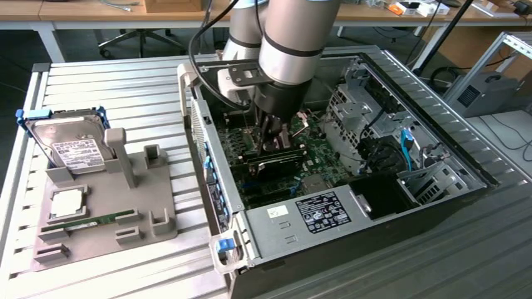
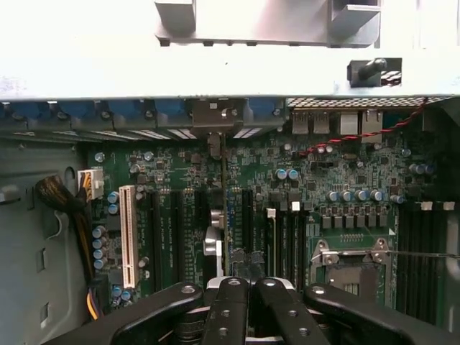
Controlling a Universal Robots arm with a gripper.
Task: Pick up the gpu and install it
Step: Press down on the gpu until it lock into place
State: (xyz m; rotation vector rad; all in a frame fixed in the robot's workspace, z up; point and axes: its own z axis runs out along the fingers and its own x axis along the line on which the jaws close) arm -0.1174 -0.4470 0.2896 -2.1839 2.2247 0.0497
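Note:
The gpu [image 1: 276, 163] stands on edge on the green motherboard [image 1: 320, 161] inside the open computer case [image 1: 432, 187]. It shows as a thin black card, and its upper edge carries my gripper [image 1: 275, 142] right above it. In the wrist view the gpu [image 2: 225, 208] appears edge-on as a thin line running from my gripper [image 2: 249, 287] to a metal bracket [image 2: 213, 115] at the case's rear wall. The black fingers [image 2: 231, 302] are shut side by side. They do not pinch the card; whether they rest on it is hidden.
On the exterior view's left, a grey holder [image 1: 108, 205] carries a silver hard drive [image 1: 71, 146], a green memory stick [image 1: 87, 222] and a square chip [image 1: 66, 202]. Inside the case sit a drive cage [image 1: 362, 115], cables [image 1: 390, 152] and the power supply [image 1: 320, 215].

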